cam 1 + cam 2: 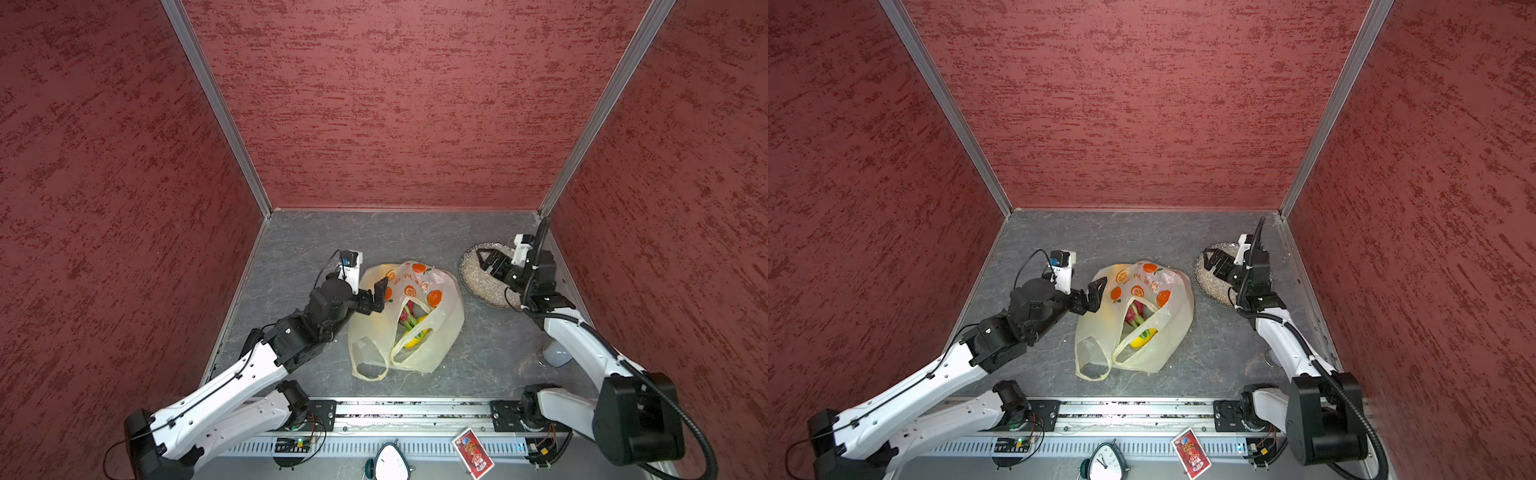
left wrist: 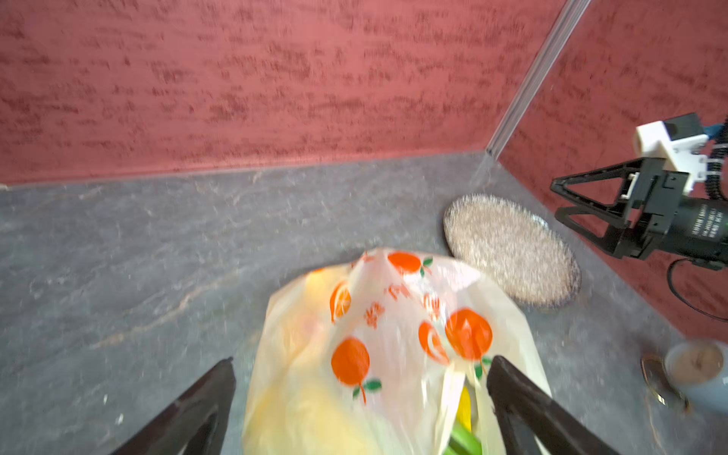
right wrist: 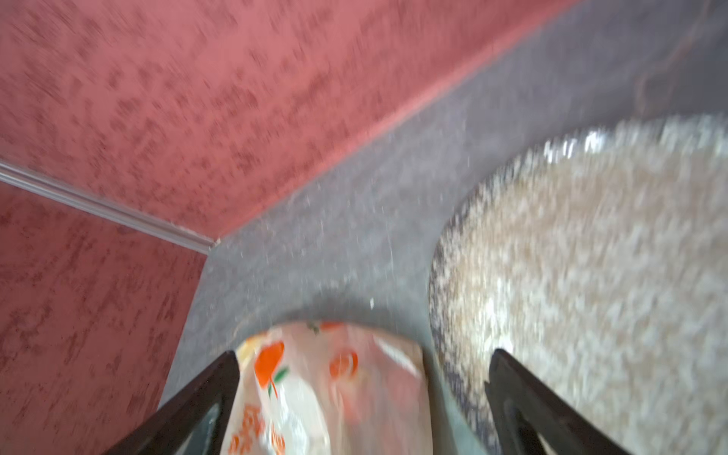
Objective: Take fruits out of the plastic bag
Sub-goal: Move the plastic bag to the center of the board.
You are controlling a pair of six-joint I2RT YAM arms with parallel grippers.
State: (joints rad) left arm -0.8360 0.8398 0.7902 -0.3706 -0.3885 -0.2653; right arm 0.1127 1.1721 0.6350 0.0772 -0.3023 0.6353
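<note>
Fruits [image 1: 411,341] lie inside the plastic bag [image 1: 449,328], which rests in the middle of the desk [image 1: 316,249], its handles toward my base. My left hand [image 1: 380,296] hovers spread wide at the bag's left side, grasping nothing. My right hand [image 1: 483,261], equally released, hangs over the speckled plate [image 1: 471,276] beside the bag.

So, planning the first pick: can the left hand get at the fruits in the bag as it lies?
Probably yes: the left hand is open by the plastic bag, whose mouth gapes, showing the fruits; only loose film borders it.
</note>
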